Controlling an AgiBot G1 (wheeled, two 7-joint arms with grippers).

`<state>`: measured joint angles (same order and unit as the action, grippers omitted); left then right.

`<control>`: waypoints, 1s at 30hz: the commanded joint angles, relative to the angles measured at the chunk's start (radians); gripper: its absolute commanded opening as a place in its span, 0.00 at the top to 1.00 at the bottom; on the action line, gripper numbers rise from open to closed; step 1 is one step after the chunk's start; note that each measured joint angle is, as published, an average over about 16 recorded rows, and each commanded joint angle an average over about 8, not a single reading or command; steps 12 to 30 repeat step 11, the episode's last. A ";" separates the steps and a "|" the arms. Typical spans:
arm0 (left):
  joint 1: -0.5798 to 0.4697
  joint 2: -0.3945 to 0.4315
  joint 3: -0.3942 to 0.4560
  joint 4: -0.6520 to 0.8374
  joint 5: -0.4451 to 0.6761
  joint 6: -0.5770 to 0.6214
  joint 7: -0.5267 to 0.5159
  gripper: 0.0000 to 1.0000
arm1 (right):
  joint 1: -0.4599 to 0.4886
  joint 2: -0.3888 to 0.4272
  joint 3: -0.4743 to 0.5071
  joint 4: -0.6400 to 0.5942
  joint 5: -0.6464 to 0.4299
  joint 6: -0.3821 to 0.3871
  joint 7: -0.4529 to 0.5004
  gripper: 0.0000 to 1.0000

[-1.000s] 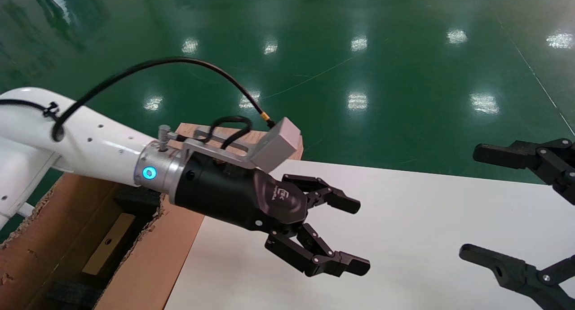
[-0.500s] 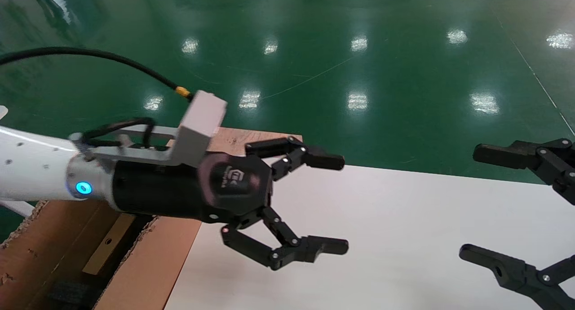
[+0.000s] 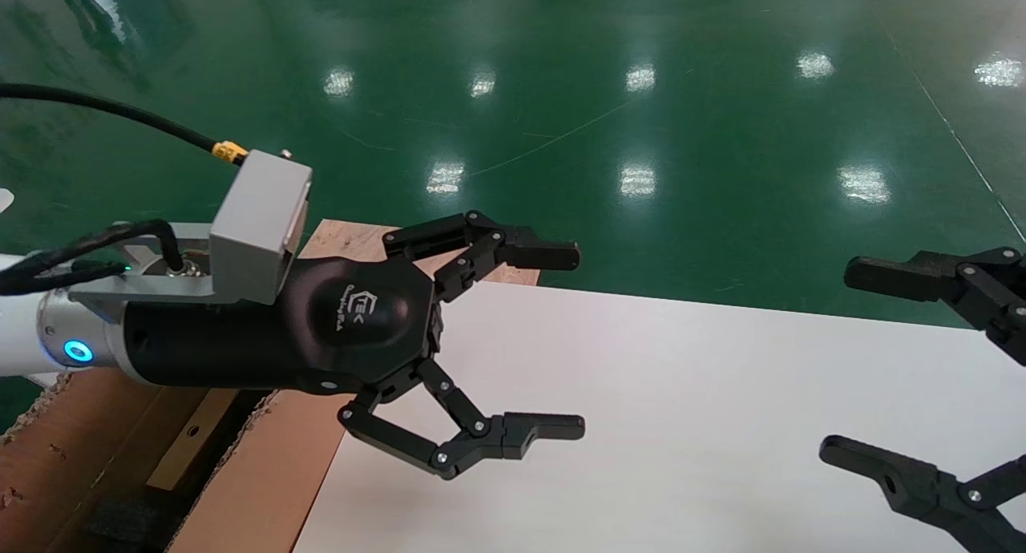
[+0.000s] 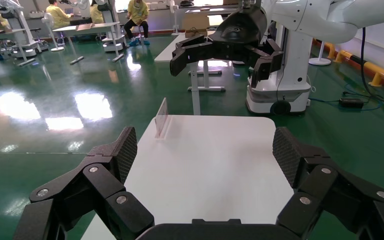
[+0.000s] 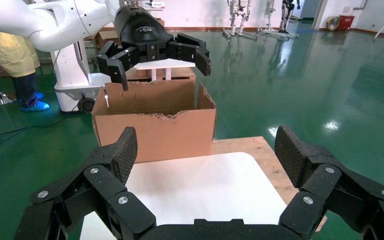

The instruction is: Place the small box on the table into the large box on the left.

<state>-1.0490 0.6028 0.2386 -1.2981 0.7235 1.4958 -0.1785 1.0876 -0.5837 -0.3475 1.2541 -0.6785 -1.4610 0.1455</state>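
Observation:
My left gripper (image 3: pixel 579 341) hangs open and empty above the left end of the white table (image 3: pixel 681 393), beside the large box (image 3: pixel 264 473). Down inside this torn-edged brown carton, between dark foam pieces, lies the small box (image 3: pixel 189 441), a tan strip with a round hole, partly hidden by my left wrist. The right wrist view shows the large box (image 5: pixel 155 132) standing past the table (image 5: pixel 200 185) with the left gripper (image 5: pixel 160 67) over it. My right gripper (image 3: pixel 838 361) is open and empty at the table's right side.
A bare plywood board (image 3: pixel 341 234) lies under the table's far left corner and shows again as the board (image 5: pixel 250 150) in the right wrist view. A clear plastic sign stand (image 4: pixel 161 119) is upright near the table's far edge. Glossy green floor surrounds everything.
My left gripper has drawn back to the left and risen clearly, rolling about its wrist, and its fingers have stayed wide open. The right gripper has not moved.

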 commanded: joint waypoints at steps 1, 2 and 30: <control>-0.004 0.001 0.007 0.002 0.000 0.000 -0.003 0.00 | 0.000 0.000 0.000 0.000 0.000 0.000 0.000 0.00; -0.006 0.002 0.010 0.003 0.000 0.000 -0.003 0.00 | 0.000 0.000 0.000 0.000 0.000 0.000 0.000 0.00; -0.018 0.006 0.029 0.010 0.004 0.000 -0.008 0.00 | 0.000 0.000 0.000 0.000 0.000 0.000 0.000 0.00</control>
